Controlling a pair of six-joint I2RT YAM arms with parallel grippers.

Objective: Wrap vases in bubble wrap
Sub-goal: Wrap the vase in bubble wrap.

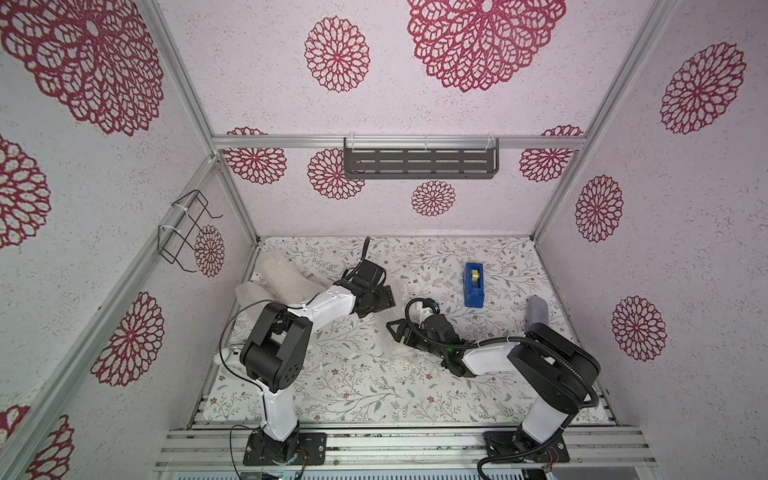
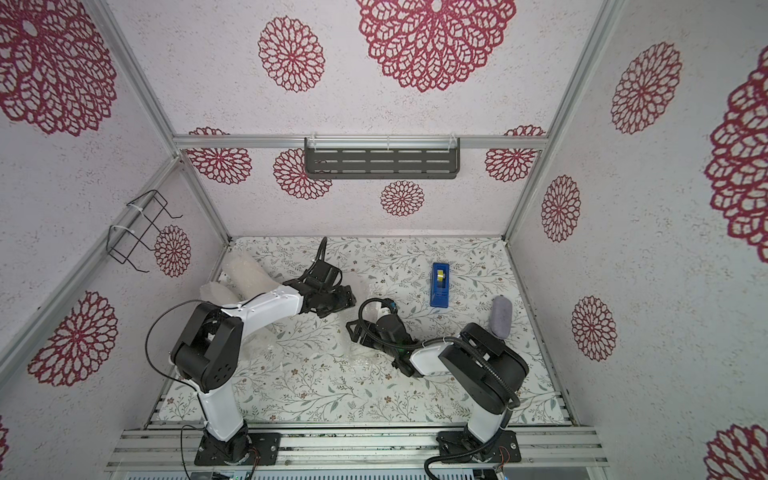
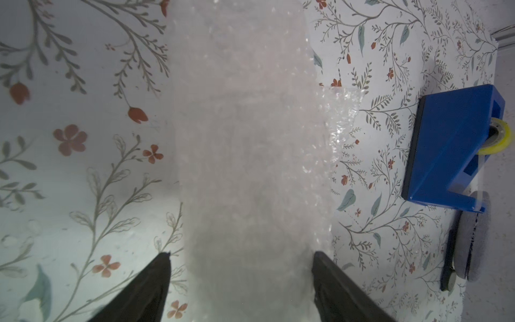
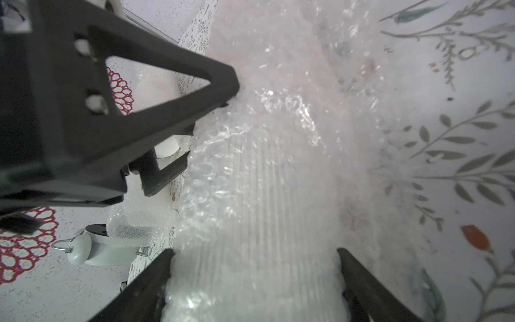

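In both top views the two arms meet over the middle of the flowered surface [image 1: 353, 395]. The left gripper [image 1: 384, 300] and right gripper [image 1: 398, 330] are close together, likely so each can steady one end of a bundle while the bubble wrap [image 1: 390, 355] goes round it. The bundle itself is mostly hidden beneath them. Two wrapped bundles [image 1: 276, 277] lie at the far left edge, seemingly set aside as finished. The blue tape dispenser [image 1: 475, 286] stands apart, probably kept within reach for sealing.

From the left wrist, the fingers [image 3: 150, 287] stand spread on either side of a wrapped column [image 3: 250, 167]. A sliver of surface shows beside one finger, so they look released rather than clamped. The dispenser's yellow roll [image 3: 498, 139] carries no readable print.

From the right wrist, the fingers [image 4: 150, 284] press both sides of the ribbed vase [image 4: 264, 209], grasping it through the wrap, which lies loose and crinkled beyond. The left gripper [image 4: 199, 132] sits at the wrap's edge. No brand, label or writing is legible anywhere
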